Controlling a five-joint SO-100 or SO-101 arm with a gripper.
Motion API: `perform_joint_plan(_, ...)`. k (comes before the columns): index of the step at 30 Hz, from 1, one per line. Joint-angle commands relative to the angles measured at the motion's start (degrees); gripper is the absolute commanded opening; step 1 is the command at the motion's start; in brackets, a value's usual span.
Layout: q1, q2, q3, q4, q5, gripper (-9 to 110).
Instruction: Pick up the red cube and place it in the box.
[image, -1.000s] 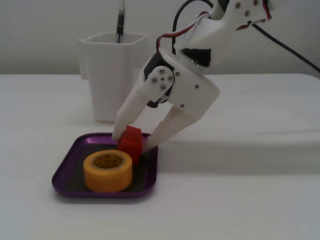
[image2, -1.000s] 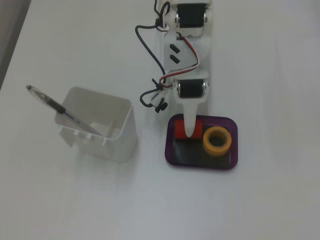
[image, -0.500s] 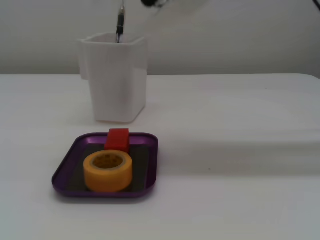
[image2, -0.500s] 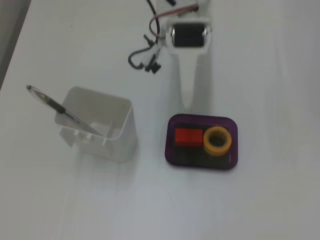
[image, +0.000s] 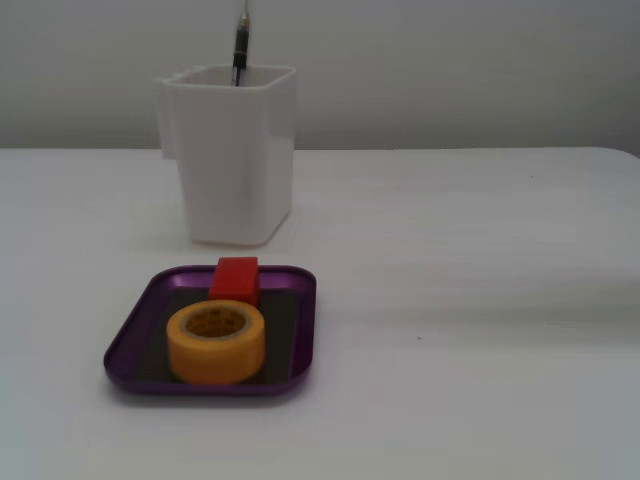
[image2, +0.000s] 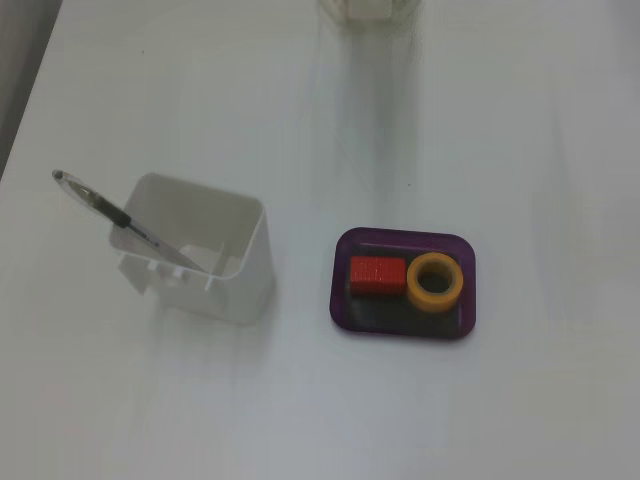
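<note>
Red cube (image: 235, 279) sat inside the box (image: 128, 343), on the dark floor at the end nearest the white cup (image: 232, 150), touching or just beside the tape roll (image: 216, 341). The higher fixed view agreed: red cube (image2: 377, 274) and tape roll (image2: 435, 282) side by side within the box (image2: 401, 327). Judged the placement done; nothing of the task appeared left except perhaps the arm clearing off. Only the claw's tip showed, at the top edge of the higher fixed view, so its state could not be told.

Count: one red cube, one box, one tape roll, one white cup (image2: 200, 248), one pen (image2: 120, 217) standing in it.
</note>
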Motion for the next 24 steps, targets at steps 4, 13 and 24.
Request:
perform_joint_plan(4, -0.4, 19.4, 21.2, 0.1, 0.4, 17)
perform_joint_plan(13, -0.1, 35.7, 43.6, 0.8, 0.6, 17)
perform_joint_plan(24, -0.9, 34.8, 55.1, 1.0, 7.4, 16)
